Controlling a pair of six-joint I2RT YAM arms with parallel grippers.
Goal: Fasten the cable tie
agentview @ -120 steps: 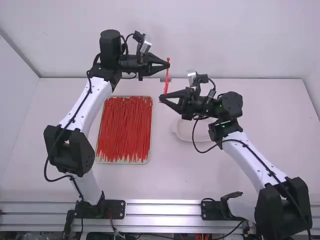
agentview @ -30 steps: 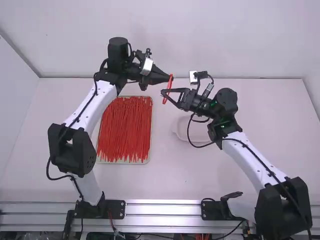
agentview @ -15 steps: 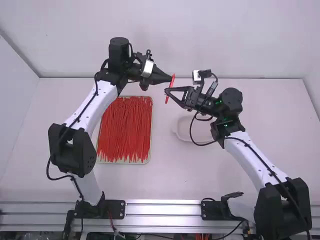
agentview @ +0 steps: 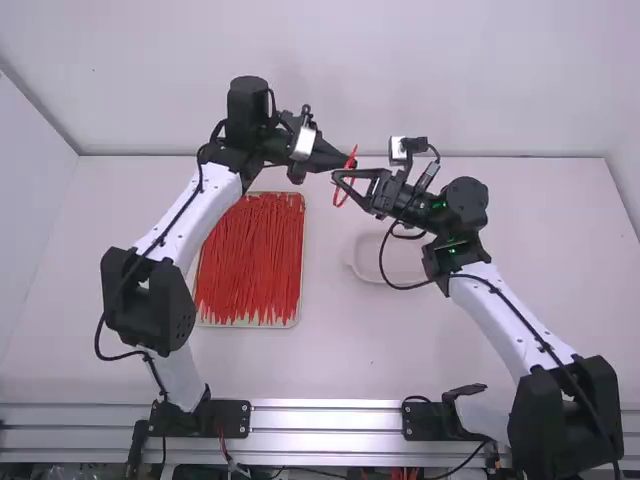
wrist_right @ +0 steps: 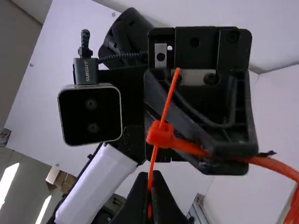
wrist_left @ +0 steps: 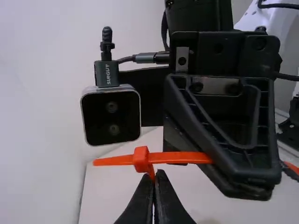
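Red cable tie (agentview: 346, 172) is pinched in the air by both hands, the left hand (wrist_left: 153, 175) just under its head, the right hand (wrist_right: 150, 176) on the strap crossing there.

**Red cable tie (agentview: 346, 172), held in the air above the table between the two gripper tips.** In the high view it is seen bent into a small loop. The pointed end of the strap (wrist_right: 169, 95) has been passed through the square head (wrist_left: 141, 157), and a short length is left projecting beyond it. The strap is gripped just beside the head in the closed fingers of the left gripper (wrist_left: 154, 175). The thinner threaded run is pinched in the closed fingers of the right gripper (wrist_right: 150, 182), a little short of the head.
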